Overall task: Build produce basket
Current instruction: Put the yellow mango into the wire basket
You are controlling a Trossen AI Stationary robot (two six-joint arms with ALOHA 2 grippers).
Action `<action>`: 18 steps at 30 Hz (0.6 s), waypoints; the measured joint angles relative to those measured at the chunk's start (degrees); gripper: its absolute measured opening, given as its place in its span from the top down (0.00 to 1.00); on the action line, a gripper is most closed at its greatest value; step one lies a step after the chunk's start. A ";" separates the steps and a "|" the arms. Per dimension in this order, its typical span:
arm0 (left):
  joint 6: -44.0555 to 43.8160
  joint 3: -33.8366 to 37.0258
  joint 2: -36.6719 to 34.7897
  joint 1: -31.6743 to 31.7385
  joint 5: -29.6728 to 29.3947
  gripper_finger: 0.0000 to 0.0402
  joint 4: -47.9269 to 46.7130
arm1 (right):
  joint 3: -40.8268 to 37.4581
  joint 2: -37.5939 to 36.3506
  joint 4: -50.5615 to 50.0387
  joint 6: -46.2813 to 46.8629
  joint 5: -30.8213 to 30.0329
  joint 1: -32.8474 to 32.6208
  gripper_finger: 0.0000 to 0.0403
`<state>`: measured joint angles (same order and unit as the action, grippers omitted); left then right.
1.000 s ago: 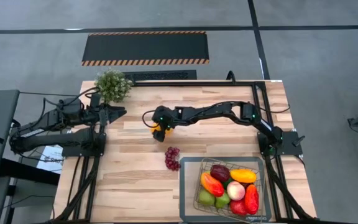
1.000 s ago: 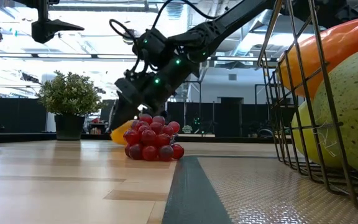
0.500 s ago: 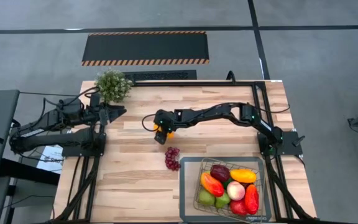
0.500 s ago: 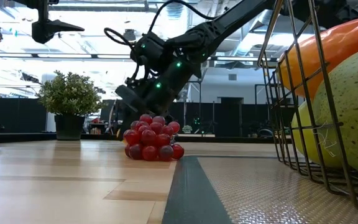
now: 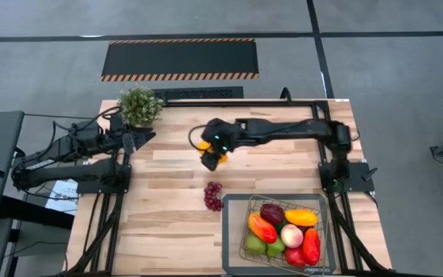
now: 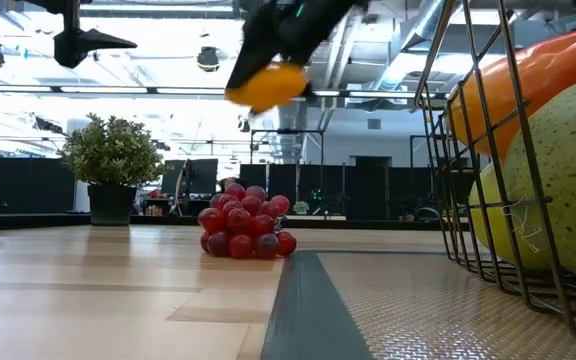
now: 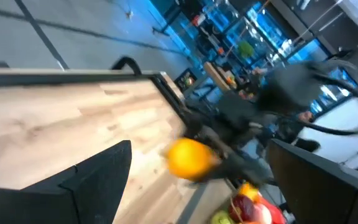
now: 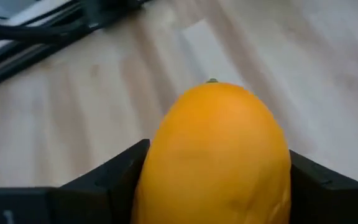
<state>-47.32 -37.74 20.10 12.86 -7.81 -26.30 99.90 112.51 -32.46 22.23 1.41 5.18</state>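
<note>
My right gripper is shut on a smooth orange fruit with a small green tip, high above the middle of the table; the low view shows the fruit well above the wood. A bunch of purple grapes lies on the table on its underside, left of the basket. The wire basket at the near right holds several fruits and peppers. My left gripper stands open at the far left, touching nothing. My right gripper pinches the orange fruit by its two opposite sides between its two fingers. The fingers slant downward, coming from the table's right side. The fruit is lifted clear of the table, its green tip pointing away from the gripper.
A bushy potted plant stands at the far left corner, close to my left gripper. The basket sits on a grey mat. Bare wood lies between the grapes and the table's left edge.
My right gripper has risen from the table with the orange fruit and drifted a little toward the right edge. The fruit, down on the wood behind the grapes a second ago, now hangs high above them. The grapes have stayed put.
</note>
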 joint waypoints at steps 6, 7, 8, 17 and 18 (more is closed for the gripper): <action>2.78 -0.02 0.00 0.00 -5.35 0.11 0.87 | 0.02 -8.53 -11.91 11.01 0.01 -8.87 0.30; 3.57 -0.02 0.00 0.00 -6.20 0.11 0.87 | 0.02 -9.50 -14.33 13.41 -0.02 -11.12 0.30; 4.26 -0.02 0.00 0.00 -7.02 0.11 0.89 | 0.02 -10.18 -16.19 16.27 -0.13 -13.48 0.30; 12.77 -0.09 0.68 0.04 -7.02 0.11 4.99 | 0.12 -9.40 -24.72 47.39 -3.60 -32.76 0.30; 12.73 -0.09 0.91 0.04 -7.02 0.11 4.68 | -0.06 -8.87 -25.49 49.41 -4.07 -34.42 0.30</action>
<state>-34.59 -37.82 21.01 12.91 -14.83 -21.62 99.83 103.64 -57.94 71.64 -2.66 -29.24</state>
